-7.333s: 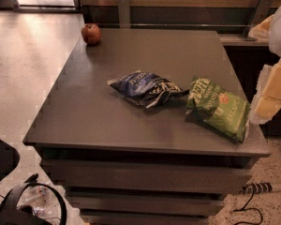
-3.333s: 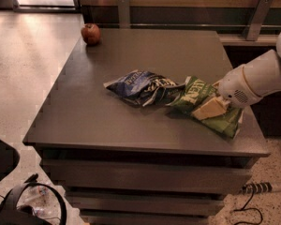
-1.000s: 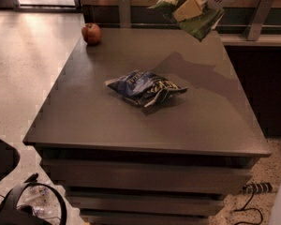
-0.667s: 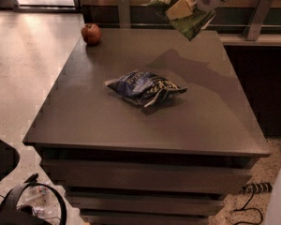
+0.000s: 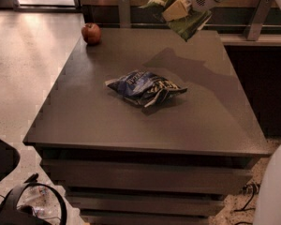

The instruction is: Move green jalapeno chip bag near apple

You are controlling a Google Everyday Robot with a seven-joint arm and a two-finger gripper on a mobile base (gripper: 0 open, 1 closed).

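My gripper (image 5: pixel 174 9) is shut on the green jalapeno chip bag (image 5: pixel 188 25) and holds it in the air above the far right part of the table. The bag hangs crumpled from the fingers, its top near the upper edge of the camera view. The apple (image 5: pixel 91 33), small, round and red, sits on the table's far left corner, well to the left of the bag. The bag's shadow falls on the tabletop below it.
A dark blue and white chip bag (image 5: pixel 145 87) lies in the middle of the grey table (image 5: pixel 84 121). A railing with posts (image 5: pixel 124 9) runs behind the table. Black gear and cables (image 5: pixel 33 205) lie on the floor at the lower left.
The gripper has lifted the green bag off the table's right side, raised it high, and is carrying it leftwards toward the far edge. The blue bag and apple have not moved.
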